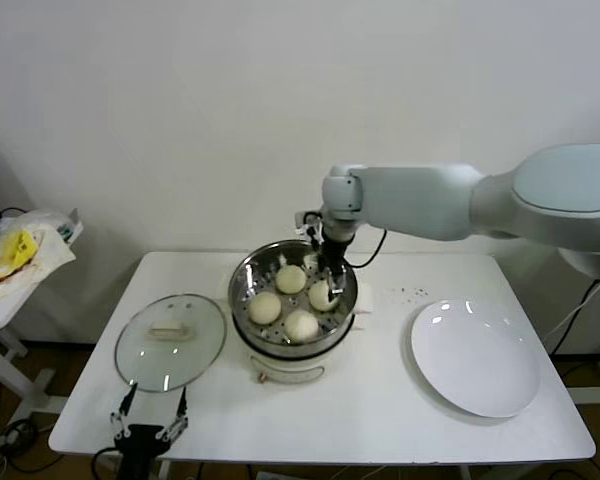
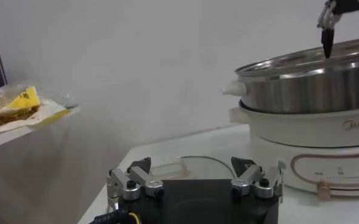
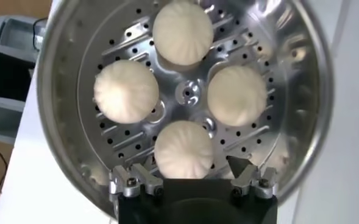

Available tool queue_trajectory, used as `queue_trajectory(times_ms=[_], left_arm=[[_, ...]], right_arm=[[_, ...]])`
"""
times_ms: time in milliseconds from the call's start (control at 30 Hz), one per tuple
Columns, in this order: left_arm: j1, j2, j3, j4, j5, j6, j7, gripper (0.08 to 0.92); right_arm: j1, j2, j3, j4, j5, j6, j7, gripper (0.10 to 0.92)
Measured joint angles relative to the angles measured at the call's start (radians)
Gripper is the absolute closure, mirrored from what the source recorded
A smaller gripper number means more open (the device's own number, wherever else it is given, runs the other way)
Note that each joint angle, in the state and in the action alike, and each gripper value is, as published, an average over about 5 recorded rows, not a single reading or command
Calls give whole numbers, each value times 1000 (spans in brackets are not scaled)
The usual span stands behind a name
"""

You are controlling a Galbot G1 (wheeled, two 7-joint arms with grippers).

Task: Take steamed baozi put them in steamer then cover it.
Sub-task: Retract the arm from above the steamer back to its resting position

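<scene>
Four cream-white baozi lie in the steel steamer (image 1: pixel 242 281): one at the back (image 1: pixel 291 279), one left (image 1: pixel 265 307), one front (image 1: pixel 301 325), one right (image 1: pixel 322 297). The right wrist view shows all of them on the perforated bottom (image 3: pixel 185 94). My right gripper (image 1: pixel 332 272) hangs open over the steamer's right side, just above the right baozi (image 3: pixel 184 149), with fingers (image 3: pixel 251 178) spread wider than it and empty. The round glass lid (image 1: pixel 170 341) lies flat on the table left of the pot. My left gripper (image 1: pixel 150 425) is open and empty at the table's front left edge, near the lid.
A flat white plate (image 1: pixel 475 357) lies bare on the right of the table. The cream-white pot base (image 2: pixel 325 137) shows close in the left wrist view. A side table at far left holds a plastic bag with yellow contents (image 1: pixel 18 250). A cable hangs from my right gripper's wrist.
</scene>
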Motion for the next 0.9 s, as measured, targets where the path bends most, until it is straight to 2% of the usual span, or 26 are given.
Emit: queue_trajectory(times_ms=[200, 467, 900], left_arm=[[-4, 0, -11, 2, 11, -5, -3, 177], [-20, -4, -29, 1, 33, 3, 0, 177], [-47, -26, -39, -18, 132, 21, 31, 177]], right_arm=[[28, -79, 39, 38, 41, 66, 63, 203], [-26, -275, 170, 134, 71, 218, 256, 203], [-462, -595, 722, 299, 25, 408, 564, 203]])
